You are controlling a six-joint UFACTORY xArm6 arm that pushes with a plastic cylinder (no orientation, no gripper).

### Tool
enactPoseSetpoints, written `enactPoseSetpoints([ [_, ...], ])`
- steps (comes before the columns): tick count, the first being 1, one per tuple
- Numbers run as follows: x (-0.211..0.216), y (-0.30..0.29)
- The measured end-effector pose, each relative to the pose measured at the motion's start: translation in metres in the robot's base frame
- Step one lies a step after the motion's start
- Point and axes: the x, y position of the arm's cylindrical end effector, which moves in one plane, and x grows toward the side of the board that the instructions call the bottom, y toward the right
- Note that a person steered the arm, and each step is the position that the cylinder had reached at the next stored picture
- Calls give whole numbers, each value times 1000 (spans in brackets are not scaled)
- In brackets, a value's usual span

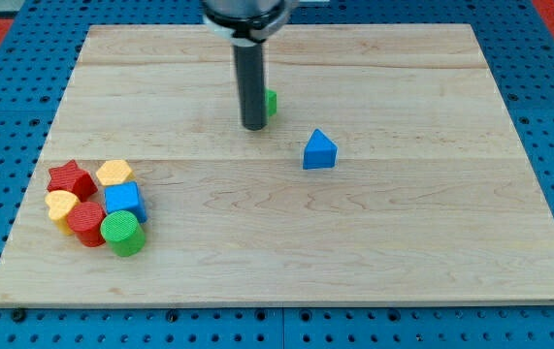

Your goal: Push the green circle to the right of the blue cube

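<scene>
The green circle (pixel 121 234) is a short cylinder at the view's lower left, at the bottom of a tight cluster. The blue cube (pixel 124 202) sits just above it, touching it. My tip (pixel 253 126) is the end of a dark rod in the upper middle of the board, far to the right of and above the cluster, touching neither block. A small green block (pixel 271 102) is partly hidden behind the rod.
The cluster also holds a red star (pixel 71 178), a yellow hexagon (pixel 114 173), a yellow block (pixel 61 206) and a red cylinder (pixel 87 223). A blue triangular block (pixel 319 150) lies right of my tip. The wooden board (pixel 374 252) has blue pegboard around it.
</scene>
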Motion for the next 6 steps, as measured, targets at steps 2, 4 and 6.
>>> enactPoseSetpoints([
  [2, 103, -64],
  [4, 230, -135],
  [6, 198, -219],
])
